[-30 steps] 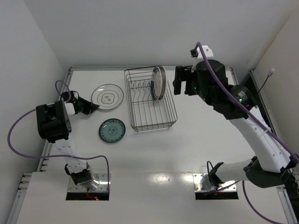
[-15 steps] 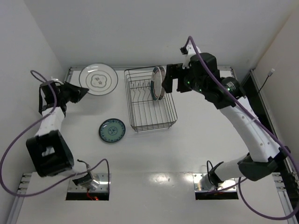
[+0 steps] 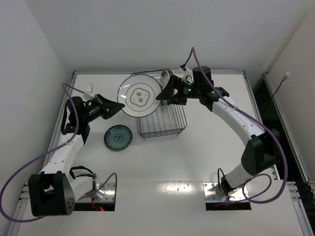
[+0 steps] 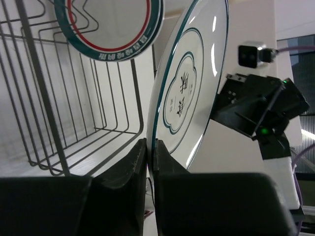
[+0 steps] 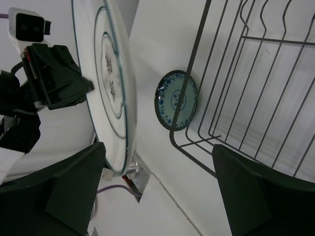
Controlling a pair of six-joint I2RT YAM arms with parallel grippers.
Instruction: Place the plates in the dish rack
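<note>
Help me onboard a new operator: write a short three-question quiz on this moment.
1. True or false: the left claw is shut on the rim of the line-patterned plate.
2. Fill in: the right claw is ___ (open/shut).
3. Where is the teal plate? A) flat on the table, left of the dish rack; B) standing in the dish rack; C) in the right claw.
Key: 1 true; 2 open; 3 A.
</note>
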